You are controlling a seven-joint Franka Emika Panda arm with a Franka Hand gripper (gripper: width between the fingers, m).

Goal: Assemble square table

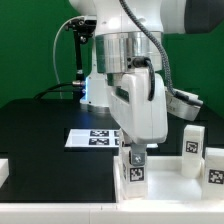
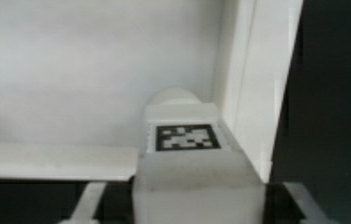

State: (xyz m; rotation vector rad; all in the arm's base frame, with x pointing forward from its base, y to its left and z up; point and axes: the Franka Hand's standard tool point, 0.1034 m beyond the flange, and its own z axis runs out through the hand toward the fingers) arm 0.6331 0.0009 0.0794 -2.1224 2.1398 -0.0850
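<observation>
Looks nearly done: the robot's gripper [image 1: 137,157] has its jaws clamped on one chunky white tagged plastic leg [image 1: 135,174], low centre of frame. Two more legs [image 1: 193,152] stand on the white panel at right, so not much is left.

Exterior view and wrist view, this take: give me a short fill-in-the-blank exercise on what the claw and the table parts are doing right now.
1. The claw is shut on a white ____ bearing a square tag.
2. In the exterior view, the marker board lies on the ____ tabletop.
3. In the exterior view, two more legs stand toward the exterior view's ____.
4. In the wrist view, the held leg shows ____ tag.

Missing words: leg; black; right; one
</observation>
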